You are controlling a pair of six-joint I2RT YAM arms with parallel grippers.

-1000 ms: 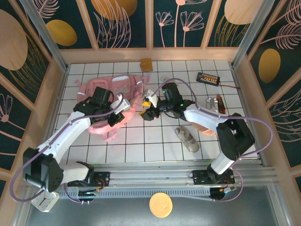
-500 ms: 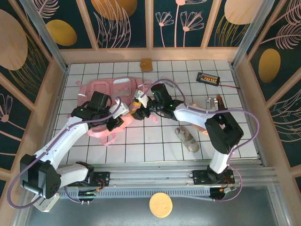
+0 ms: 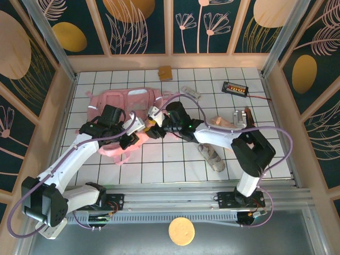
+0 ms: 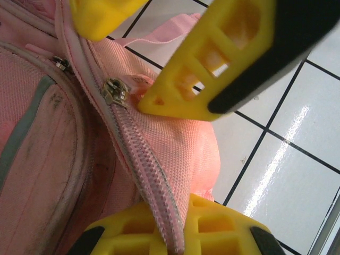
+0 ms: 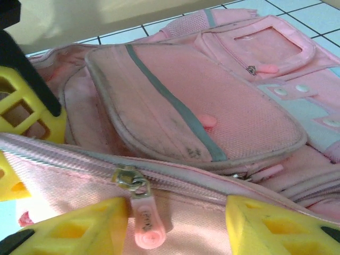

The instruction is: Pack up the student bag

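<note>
The student bag lies flat at the left of the tiled table, pink with grey trim. My left gripper is shut on the bag's zip edge, pinching fabric and zip tape between its yellow fingers. My right gripper hovers close beside it, open. Its yellow fingers stand either side of the pink zip pull, the pull close against the left one. The metal slider sits on the shut zip, just above the pull. The bag's front pocket lies behind.
A beige sandal lies on the tiles right of centre. A black device with an orange display and a small brown square sit at the back. A small silver item and clutter lie to the right.
My right gripper has travelled left across the table to the bag's zip, and its jaws have narrowed around the pull. The left gripper has kept its hold on the zip edge.
</note>
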